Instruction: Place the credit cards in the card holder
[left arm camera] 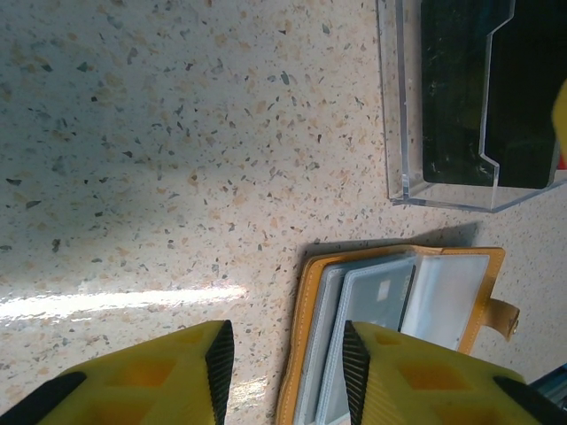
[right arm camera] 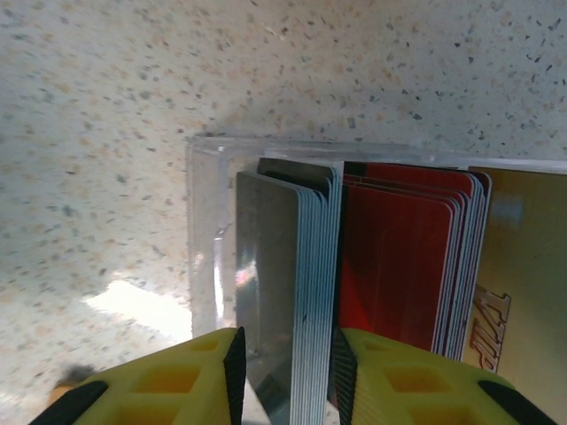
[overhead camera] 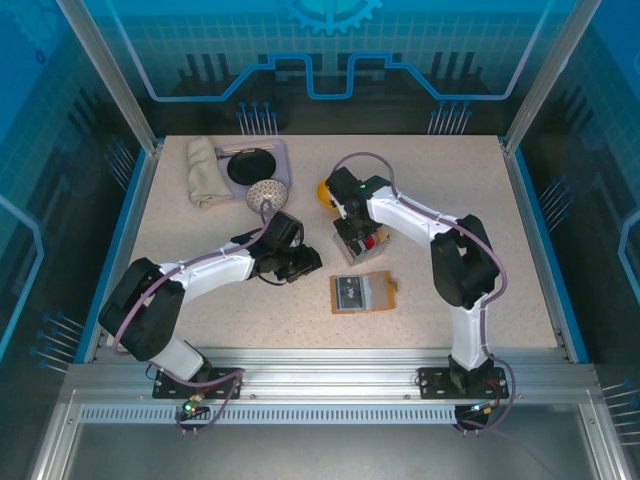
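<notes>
Advice for the pick, imo: left gripper [left arm camera: 285,350] hangs just left of the card holder [overhead camera: 362,292] w/ fingers spread and the holder's left edge in view between them, so it's free to pin the holder's left flap later. Holder lies flat and open, clear pockets up. Just behind it sits the clear box [right arm camera: 202,221] w/ the credit cards [right arm camera: 310,248] standing on edge: grey stack [right arm camera: 275,266], then red ones [right arm camera: 399,266], then a beige card [right arm camera: 523,274]. Right gripper [right arm camera: 283,354] is down at that box, one finger each side of the grey stack. Can't tell if it's actually squeezing or just hugging it. Prob too many cards in that bite tbh. I'd shift so the jaws take only the outer card or two, clamp firm, lift straight up so edges don't snag the box wall, then tilt flat b4 heading to a holder pocket.
</notes>
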Robot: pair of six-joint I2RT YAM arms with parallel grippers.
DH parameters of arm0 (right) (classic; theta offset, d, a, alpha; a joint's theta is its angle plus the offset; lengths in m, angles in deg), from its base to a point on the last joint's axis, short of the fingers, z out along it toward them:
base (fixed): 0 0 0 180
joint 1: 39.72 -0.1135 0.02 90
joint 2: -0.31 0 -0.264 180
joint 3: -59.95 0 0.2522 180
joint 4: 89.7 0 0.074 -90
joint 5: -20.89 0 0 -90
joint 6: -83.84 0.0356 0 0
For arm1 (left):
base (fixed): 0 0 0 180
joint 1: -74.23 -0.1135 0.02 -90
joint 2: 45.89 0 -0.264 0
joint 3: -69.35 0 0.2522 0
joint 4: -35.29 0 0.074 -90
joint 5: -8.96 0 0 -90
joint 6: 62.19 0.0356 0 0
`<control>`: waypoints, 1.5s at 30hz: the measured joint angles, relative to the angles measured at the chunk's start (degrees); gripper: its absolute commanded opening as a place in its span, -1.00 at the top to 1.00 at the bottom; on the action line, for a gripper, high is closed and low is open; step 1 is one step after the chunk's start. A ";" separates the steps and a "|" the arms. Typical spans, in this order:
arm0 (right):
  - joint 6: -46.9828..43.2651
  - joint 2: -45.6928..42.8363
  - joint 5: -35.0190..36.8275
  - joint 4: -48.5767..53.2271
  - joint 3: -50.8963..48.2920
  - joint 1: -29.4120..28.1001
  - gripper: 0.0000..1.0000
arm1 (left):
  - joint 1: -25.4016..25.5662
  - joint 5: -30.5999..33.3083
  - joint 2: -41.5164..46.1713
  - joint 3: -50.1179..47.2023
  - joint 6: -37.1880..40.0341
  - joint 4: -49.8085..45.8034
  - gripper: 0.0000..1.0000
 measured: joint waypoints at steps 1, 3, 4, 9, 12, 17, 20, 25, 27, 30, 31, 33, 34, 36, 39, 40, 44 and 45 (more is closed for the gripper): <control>0.00 0.44 0.85 0.04 0.00 -0.17 0.29 | 0.00 0.00 0.00 0.00 -0.07 0.09 0.18; -0.07 1.29 2.64 0.20 0.00 -0.57 0.26 | 0.00 0.00 0.00 0.00 -0.33 0.20 0.18; -0.20 1.62 3.19 0.20 0.00 -0.74 0.25 | 0.00 0.00 0.00 0.00 -0.39 0.22 0.18; -0.72 3.87 6.54 0.28 0.72 -2.27 0.22 | 0.00 0.00 0.00 -0.07 -0.42 0.31 0.18; -1.09 4.31 10.49 0.37 1.05 -3.74 0.21 | 0.00 0.00 0.00 -0.13 -0.42 0.35 0.18; -1.09 4.35 15.26 0.17 1.05 -4.72 0.18 | 0.00 0.00 0.00 -0.48 -0.42 0.50 0.18; -1.29 4.35 17.00 -0.13 1.05 -4.72 0.22 | 0.00 0.00 0.00 -0.48 -0.42 0.50 0.18; -1.75 4.15 18.03 -0.28 1.05 -4.72 0.30 | 0.00 -0.02 0.00 -0.48 -0.42 0.52 0.18; -1.79 4.04 18.08 -0.31 1.05 -4.72 0.32 | 0.00 -0.02 0.00 -0.48 -0.42 0.52 0.18; -1.99 3.82 18.27 -0.33 1.01 -4.72 0.36 | 0.00 -0.09 0.00 -0.48 -0.42 0.52 0.18; -2.03 3.69 18.32 -0.46 0.92 -4.72 0.37 | 0.00 -0.20 0.00 -0.48 -0.42 0.52 0.18; -2.29 3.50 18.47 -0.55 0.74 -4.72 0.50 | 0.00 -0.28 0.00 -0.48 -0.42 0.52 0.18; -2.51 3.28 18.53 -0.70 0.57 -4.72 0.53 | 0.00 -0.37 0.00 -0.48 -0.42 0.52 0.18; -2.51 2.93 18.64 -0.70 0.39 -4.70 0.60 | 0.00 -0.39 0.00 -0.48 -0.42 0.52 0.18; -2.58 2.64 18.71 -0.72 0.35 -4.70 0.64 | 0.00 -0.39 0.00 -0.48 -0.42 0.52 0.18; -2.58 2.62 18.71 -0.70 0.35 -4.70 0.66 | 0.00 -0.39 0.00 -0.48 -0.42 0.52 0.19; -2.56 2.51 18.73 -0.74 0.22 -4.70 0.73 | 0.00 -0.42 0.00 -0.48 -0.42 0.52 0.19; -2.58 2.40 18.73 -0.70 0.17 -4.68 0.75 | -0.02 -0.42 0.00 -0.48 -0.42 0.52 0.19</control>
